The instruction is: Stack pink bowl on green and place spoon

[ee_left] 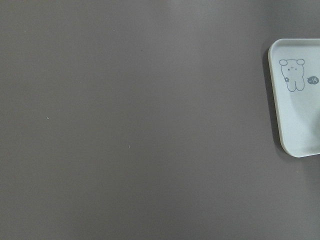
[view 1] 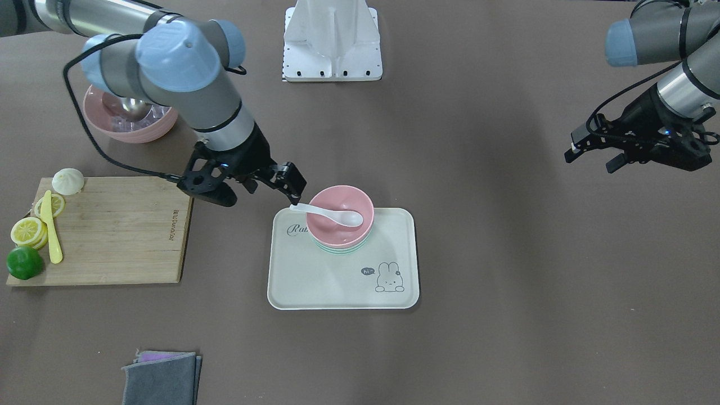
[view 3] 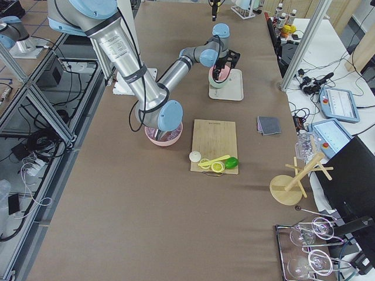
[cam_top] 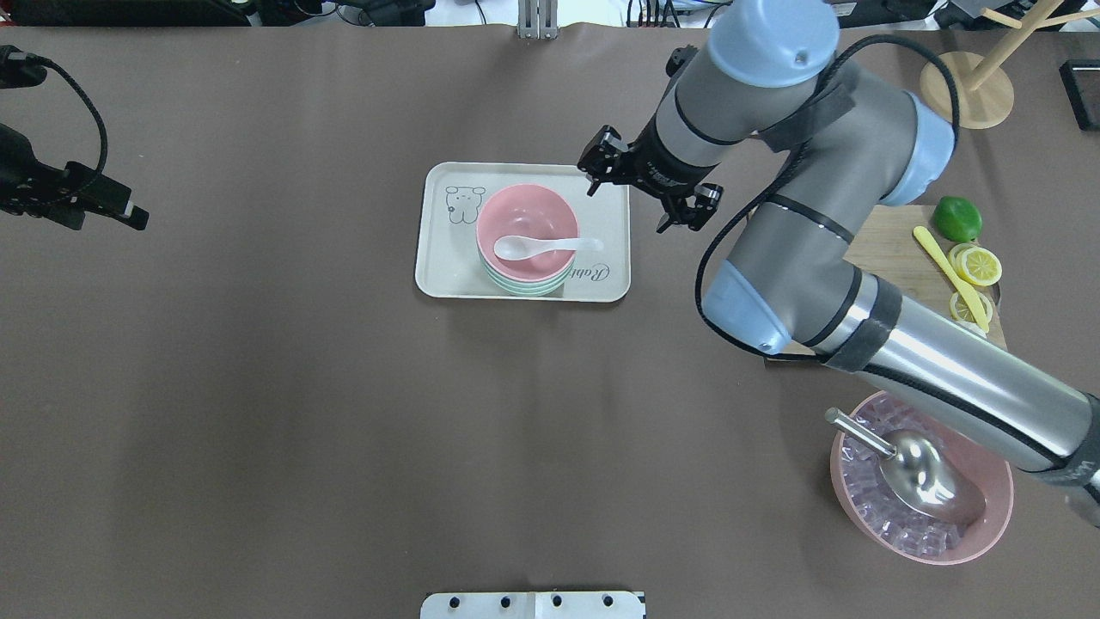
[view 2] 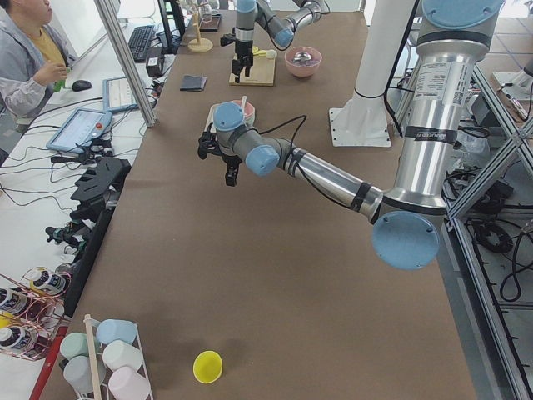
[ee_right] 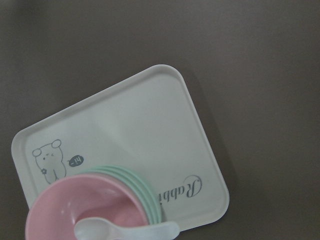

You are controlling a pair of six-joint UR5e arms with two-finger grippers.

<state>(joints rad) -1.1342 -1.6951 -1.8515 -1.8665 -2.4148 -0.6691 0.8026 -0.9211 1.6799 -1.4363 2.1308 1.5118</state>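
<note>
Overhead view, left to right.

Left gripper [view 1: 589, 160]: moving slowly at the picture's left edge, well apart from everything. Fingers stand apart, nothing between them. Its wrist camera shows bare brown cloth and one end of the tray, with two corners.

Tray [cam_top: 447, 277]: cream, rounded corners, centre of the table. Printed on it are a small rabbit drawing [cam_top: 464, 205] with a speech bubble reading "hi~", and a script word at the opposite end, of which I can read "Rabb" before the bowls cover the rest.

Pink bowl [cam_top: 526, 209]: nested upright on the green bowls [cam_top: 524, 288]; several mint rims show beneath it. The stack sits on the tray, toward the script end.

White spoon [cam_top: 550, 247]: lying in the pink bowl, scoop inside, handle out over the rim toward my right arm.

Right gripper [cam_top: 644, 189]: above the tray's right edge, jaws spread wide, empty. In the front view one fingertip is just beside the handle's end; contact cannot be judged.

Cutting board [cam_top: 889, 249]: edge stamp too small to read. It carries a lime [cam_top: 957, 218], lemon slices [cam_top: 980, 265] and a yellow knife [cam_top: 945, 271].

Large pink ice bowl [cam_top: 1004, 503]: nearest my base, metal scoop [cam_top: 924, 473] inside.
</note>
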